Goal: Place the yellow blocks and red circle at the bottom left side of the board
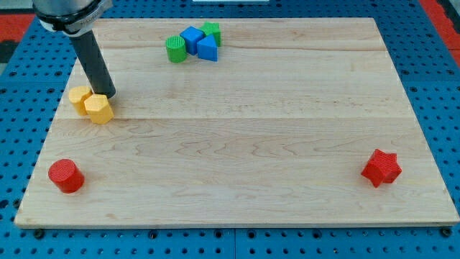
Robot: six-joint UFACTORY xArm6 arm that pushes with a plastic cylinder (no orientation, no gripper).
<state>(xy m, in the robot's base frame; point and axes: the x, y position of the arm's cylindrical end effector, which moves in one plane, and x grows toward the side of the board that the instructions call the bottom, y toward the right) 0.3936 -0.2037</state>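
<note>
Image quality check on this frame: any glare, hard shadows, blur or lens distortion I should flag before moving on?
Camera view: lighting is even and soft, no glare on the wooden board; blocks cast only faint shadows. Focus is sharp on the yellow blocks, red circle and red star. My tip touches the yellow pair's upper right. The board looks trapezoidal from perspective; its edges stay straight.

My arm enters at the upper left of the frame as a grey housing cut off by the top edge, and from it the straight dark rod slants down toward the right, ending at my tip (110,94) in the left part.
</note>
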